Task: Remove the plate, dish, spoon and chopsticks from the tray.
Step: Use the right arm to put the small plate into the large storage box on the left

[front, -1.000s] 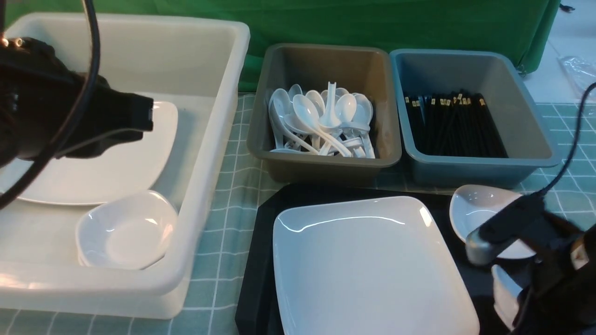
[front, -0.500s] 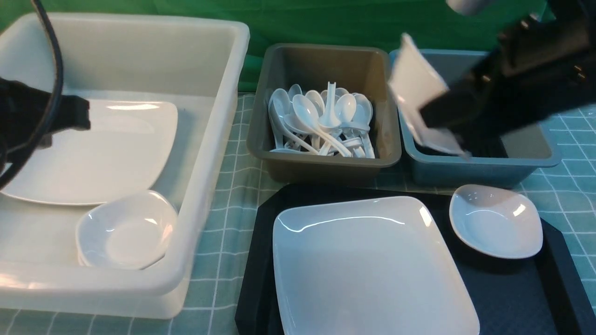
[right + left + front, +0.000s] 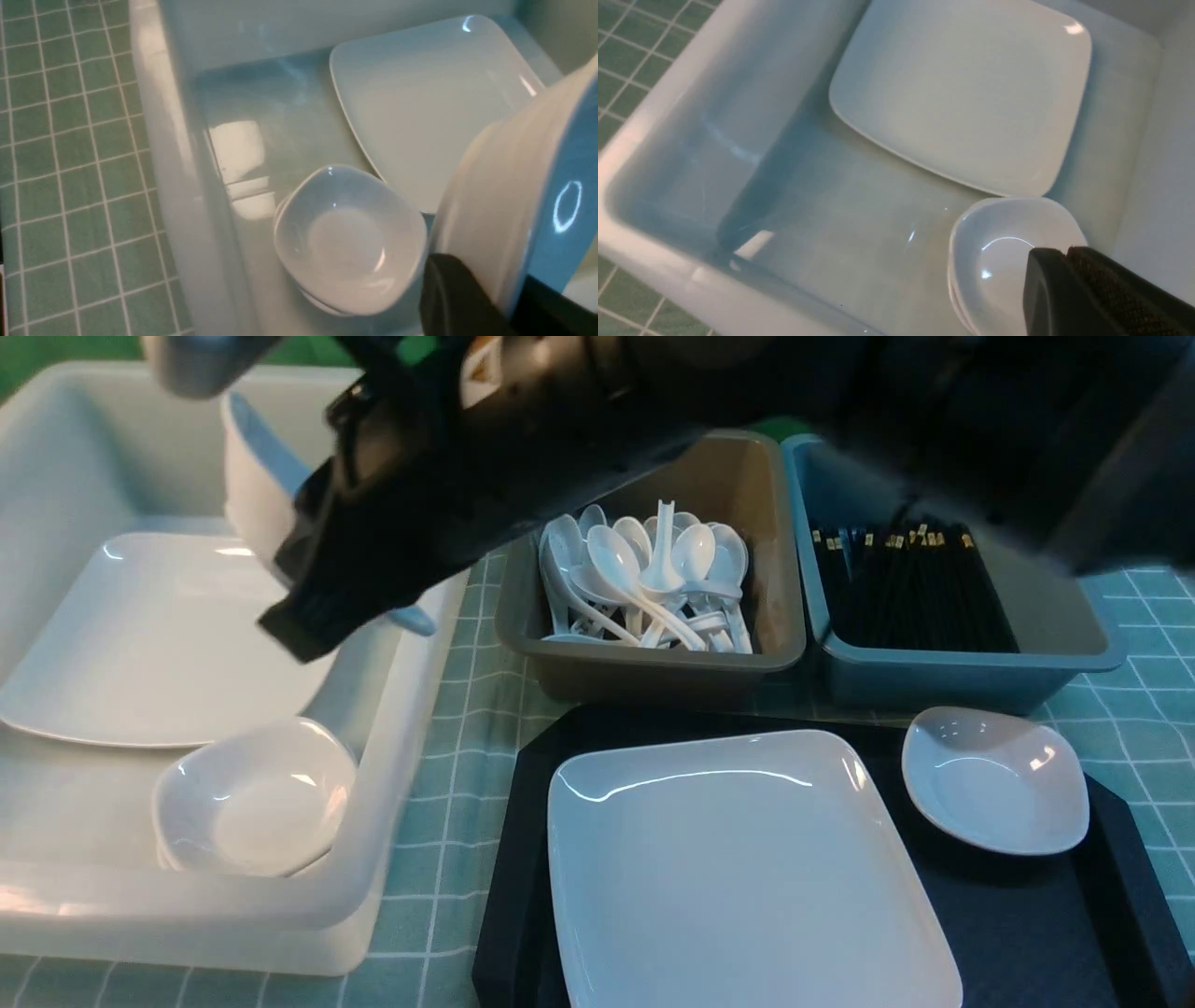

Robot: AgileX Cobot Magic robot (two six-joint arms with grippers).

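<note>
Green checked cloth (image 3: 467, 709) covers the worktop, with a green drape behind.

Front view: your right arm sweeps across the top of the frame to the upper left. The right end effector (image 3: 289, 611) is clamped on a small white dish (image 3: 250, 476), held above the white tub (image 3: 401, 728). The dish stands nearly on edge, with its long axis running up-down in the frame. In the tub lie a stowed plate (image 3: 159, 644) and the stacked dishes (image 3: 252, 798). At lower right the black tray (image 3: 504, 896) carries the plate (image 3: 747, 868) and a second dish (image 3: 994, 779). Behind it a grey tub (image 3: 653, 677) holds spoons (image 3: 644, 579) and a blue tub (image 3: 971, 677) holds chopsticks (image 3: 915, 588). None of either shows on the visible part of the tray.

Left wrist view: the left end effector (image 3: 1064, 254) has its fingers pressed together, empty, at lower right over the stacked dishes (image 3: 994, 252).

Right wrist view: the dish (image 3: 495, 205) fills the right edge, pinched by its rim in the right end effector (image 3: 509, 298). The stacked dishes (image 3: 350, 242) sit at centre.

To set it down well, level the dish hollow-up as you lower. Line its long axis up with the stack beneath and let go only when it is nearly nested. Keep your left arm clear; it is already out of the front view.
</note>
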